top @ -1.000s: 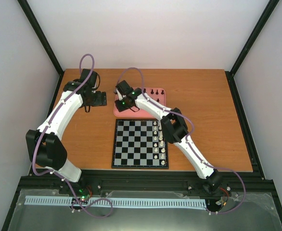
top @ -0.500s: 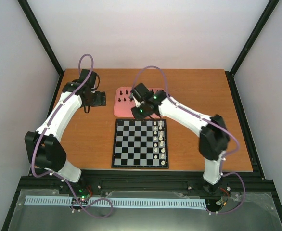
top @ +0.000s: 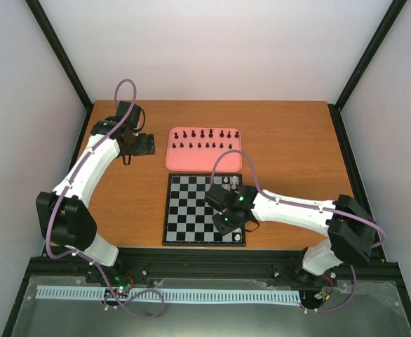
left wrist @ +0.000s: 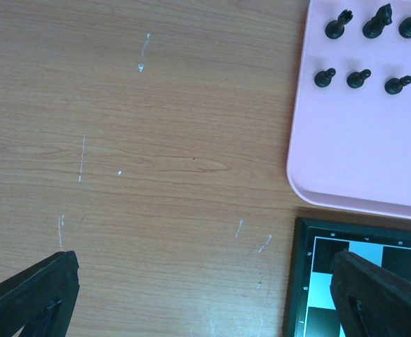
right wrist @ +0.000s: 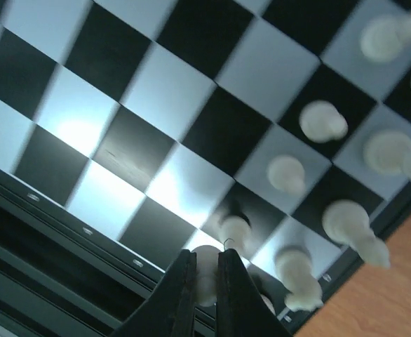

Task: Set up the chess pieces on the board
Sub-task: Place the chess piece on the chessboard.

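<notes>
Wooden counter (top: pixel 297 140): board (top: pixel 191 210) at near edge centre, white chessmen (right wrist: pixel 322 121) along its right side, black chessmen (top: pixel 203 133) on pink tray (top: pixel 204 163) behind. Right pincer (right wrist: pixel 205 261) clenched over board's near-right corner; left pincer (left wrist: pixel 204 260) released, left of tray.

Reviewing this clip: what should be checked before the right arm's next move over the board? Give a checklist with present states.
1. Right gripper shut: ok.
2. Piece actually held: cannot tell; a cream piece shows between its fingertips, gripped or merely standing behind them.
3. Right gripper over the board, near its right edge: ok.
4. Left gripper open, empty, above bare table: ok.
5. Black pieces placed on the board: not ok; they stand on the pink tray.
</notes>
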`<state>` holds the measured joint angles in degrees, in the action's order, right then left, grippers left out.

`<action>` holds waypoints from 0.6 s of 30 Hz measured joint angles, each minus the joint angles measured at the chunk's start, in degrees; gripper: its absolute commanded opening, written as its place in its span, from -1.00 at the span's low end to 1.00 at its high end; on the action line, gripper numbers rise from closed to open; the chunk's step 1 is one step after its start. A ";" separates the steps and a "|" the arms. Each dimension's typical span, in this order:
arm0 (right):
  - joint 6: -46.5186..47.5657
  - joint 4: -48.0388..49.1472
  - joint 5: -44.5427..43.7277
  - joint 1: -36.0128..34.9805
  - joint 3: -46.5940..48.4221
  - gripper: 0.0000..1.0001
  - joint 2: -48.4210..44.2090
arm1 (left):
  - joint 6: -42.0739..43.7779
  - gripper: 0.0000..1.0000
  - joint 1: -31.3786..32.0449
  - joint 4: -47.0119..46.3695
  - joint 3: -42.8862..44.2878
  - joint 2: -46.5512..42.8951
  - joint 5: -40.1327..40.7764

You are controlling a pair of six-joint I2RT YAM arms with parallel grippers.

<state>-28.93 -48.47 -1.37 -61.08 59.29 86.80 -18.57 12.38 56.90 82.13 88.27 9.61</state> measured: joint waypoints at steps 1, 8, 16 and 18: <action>-1.20 0.52 -0.09 -0.20 -2.25 -0.94 -1.22 | -0.09 0.99 0.02 -0.04 -0.11 0.00 0.00; -5.35 2.40 -1.05 -0.15 -7.43 -0.94 -6.21 | -0.31 1.00 0.00 -0.15 -1.27 0.00 0.02; -7.39 3.30 -1.20 -1.97 -7.61 -0.95 -6.56 | -0.33 1.00 0.00 -0.24 -1.51 -0.11 0.07; -8.07 3.30 -1.20 -3.15 -7.69 -0.94 -6.58 | -0.33 0.99 0.00 -0.31 -1.70 -0.24 0.07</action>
<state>-36.99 -45.17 -2.57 -64.23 51.59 80.23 -18.90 12.38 56.60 80.42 88.03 9.67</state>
